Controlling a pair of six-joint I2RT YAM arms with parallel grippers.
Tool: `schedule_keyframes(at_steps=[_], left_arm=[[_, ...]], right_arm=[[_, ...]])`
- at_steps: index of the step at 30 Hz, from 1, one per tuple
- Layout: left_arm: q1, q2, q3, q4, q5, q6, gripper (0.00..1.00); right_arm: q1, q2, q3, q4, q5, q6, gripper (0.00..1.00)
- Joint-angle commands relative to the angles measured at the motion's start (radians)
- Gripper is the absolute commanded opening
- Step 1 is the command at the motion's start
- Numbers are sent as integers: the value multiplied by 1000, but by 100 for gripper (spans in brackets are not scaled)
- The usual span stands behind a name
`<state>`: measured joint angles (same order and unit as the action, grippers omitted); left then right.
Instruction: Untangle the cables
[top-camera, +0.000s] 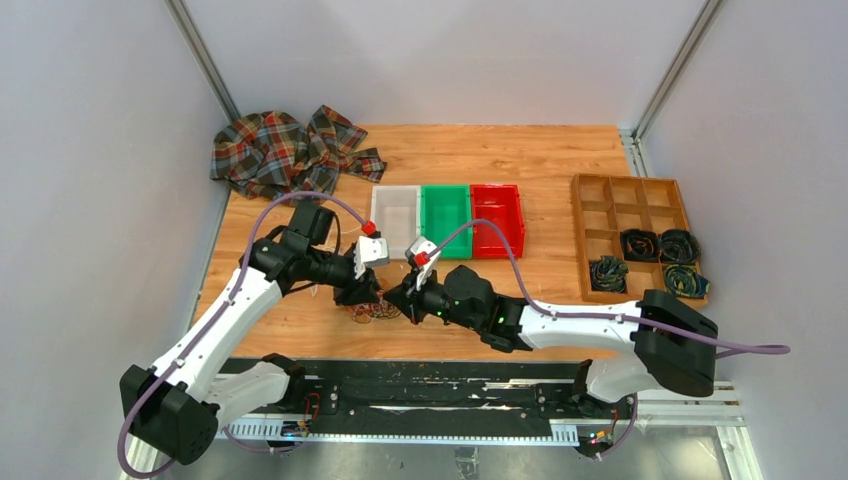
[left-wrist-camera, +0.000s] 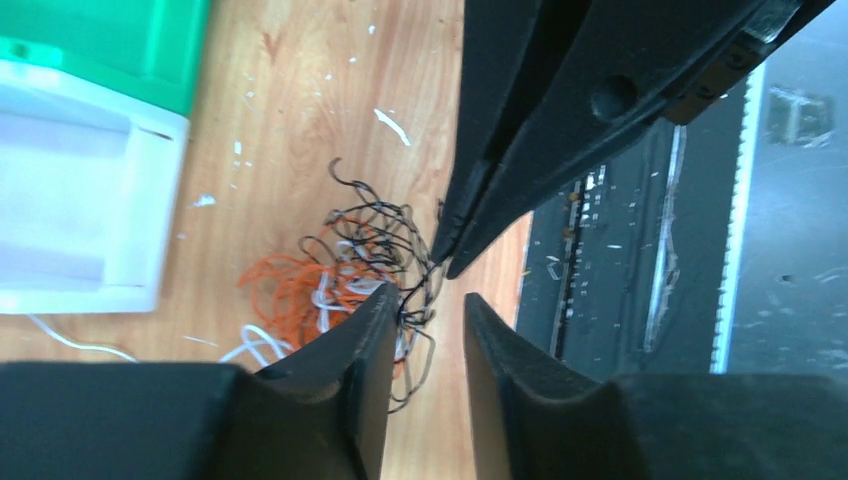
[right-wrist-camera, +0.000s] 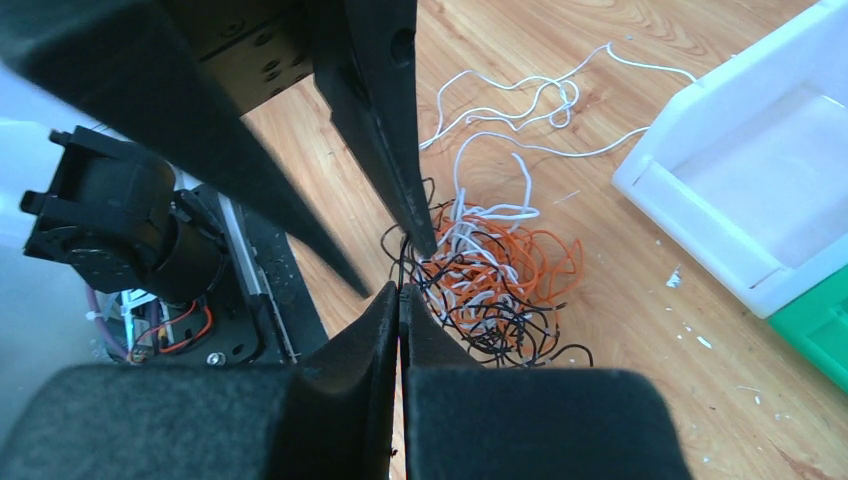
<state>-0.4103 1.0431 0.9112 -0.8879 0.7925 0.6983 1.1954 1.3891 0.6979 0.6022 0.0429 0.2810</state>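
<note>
Scanning the top view from the left: meets a plaid cloth (top-camera: 285, 150) crumpled at the far left corner of the table (top-camera: 540, 160). Finds the left arm (top-camera: 235, 310) rising from its base at the near left edge, sloping up and rightward, folding at the elbow and dipping its wrist toward the table's near middle. Points down there at the cables (top-camera: 375, 310), a small heap of black, orange and white strands on the wood, just on the near side of the white bin (top-camera: 395, 220).

Turning to the left wrist view: shows the left gripper (left-wrist-camera: 430, 295) with its fingers parted and nothing clamped between them. Shows one fingertip (left-wrist-camera: 372, 325) touching black loops at the heap's edge.

Turning to the right wrist view: shows the right gripper (right-wrist-camera: 400, 288) nose to nose with the left one, right over the heap. Shows its fingers pressed flat together, with a black strand running into the seam at the tips, so pinching one of the cables.

Following the right arm (top-camera: 560, 320) on rightward from above: stretches low and nearly level along the near edge, back to its base at the near right. Passes the green bin (top-camera: 445, 220) and red bin (top-camera: 497, 218), lined up beside the white one. Ends at the wooden tray (top-camera: 592, 190) at far right, with dark coiled cords (top-camera: 640, 245) in its near compartments.
</note>
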Motion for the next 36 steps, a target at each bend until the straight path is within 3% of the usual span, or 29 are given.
schedule_keyframes(at_steps=[1, 9, 12, 14, 17, 20, 27, 31, 36], left_arm=[[-11, -22, -1, 105, -46, -87, 28], [-13, -13, -15, 140, -13, -135, 22], [-13, -13, -10, 150, -13, -162, 7], [-14, -19, 8, 151, -35, -201, 1], [-15, -32, 70, 152, -66, -308, 1], [-14, -55, 144, 141, -120, -419, 1], [-15, -76, 287, -1, -186, -496, 1], [-15, -107, 313, -14, -160, -528, 1], [-20, -108, 344, -23, -152, -541, 1]], right_arm=[[-10, -30, 28, 41, -50, 24, 1], [-11, -49, 21, 44, -61, 29, 1], [-10, -51, 23, 37, -46, 28, 4], [-10, -65, 14, 32, -11, 29, 13], [-10, -108, -29, 41, 100, 30, 37], [-10, -149, -76, 95, 188, 17, 49], [4, -132, -8, 85, 256, -42, 51], [16, -97, 29, 113, 349, -49, 52], [21, -59, 77, 169, 341, -54, 52]])
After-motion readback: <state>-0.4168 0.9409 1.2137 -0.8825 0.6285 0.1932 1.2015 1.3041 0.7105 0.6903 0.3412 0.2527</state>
